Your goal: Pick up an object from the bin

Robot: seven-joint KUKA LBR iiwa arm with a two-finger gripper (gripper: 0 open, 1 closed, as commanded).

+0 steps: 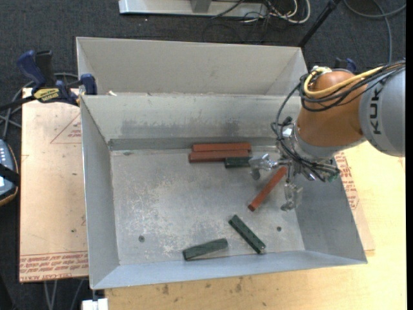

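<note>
Camera view, from above: gripper (276, 181) low in the right half of the bin (97, 192), close to the right edge. Fingers (290, 197) spread, one on either side of a red-brown stick (264, 192) lying aslant on the bin floor, upper end under the wrist, lower end pointing toward the front edge. No pinch to be seen; stick apparently flat on the floor, not lifted.

Progress, as a judgement: approach done, fingers set round the stick. Left to do: closing, lifting, carrying clear of the bin. Early in the task, then.

Count: six things in all.
- **Red-brown, three:** the stick at the fingers, plus two red-brown bars (221, 148) side by side and touching, along the back edge.
- **Dark green, three:** a short green block (236, 163) just beside the right end of those bars; a slanted green bar (247, 233) and a flat green bar (205, 249) near the front edge, close together, seemingly apart.
</note>
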